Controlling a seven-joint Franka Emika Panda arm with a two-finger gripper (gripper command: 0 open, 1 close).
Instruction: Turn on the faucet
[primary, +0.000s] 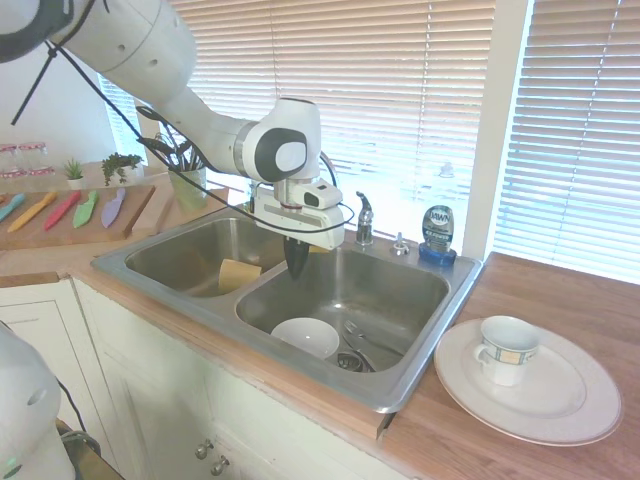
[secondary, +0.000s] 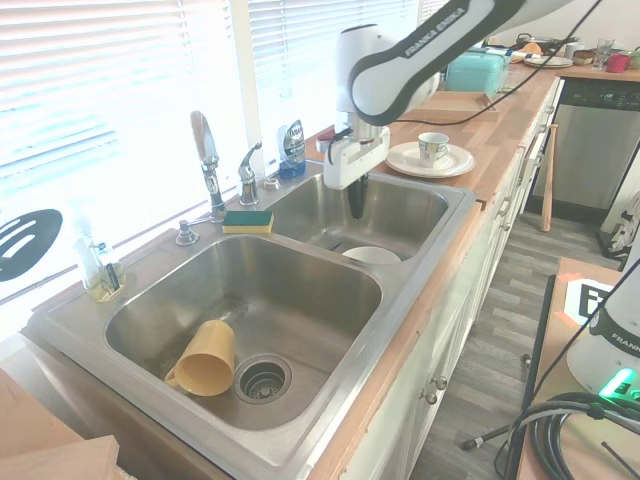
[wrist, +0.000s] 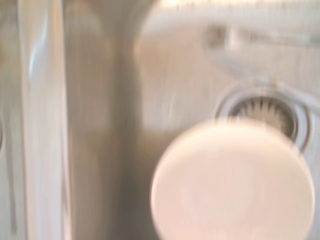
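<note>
Faucet (secondary: 207, 160) lever (secondary: 247, 172) sits untouched behind the sink (secondary: 440, 232); your tool (secondary: 356, 208) hangs over the basin, above a white bowl (primary: 306, 337). Its fingers look pressed together, holding nothing, likely readied to nudge.

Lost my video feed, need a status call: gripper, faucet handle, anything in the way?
Gripper shut, empty, hanging over the sink basin with the white bowl. Faucet lever untouched, no water running. Sponge and soap bottle flank the lever; path looks open.

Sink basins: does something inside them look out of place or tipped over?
Yes. A yellow plastic cup lies on its side beside the drain of one steel basin. In the other basin, a white bowl sits upside down.
</note>
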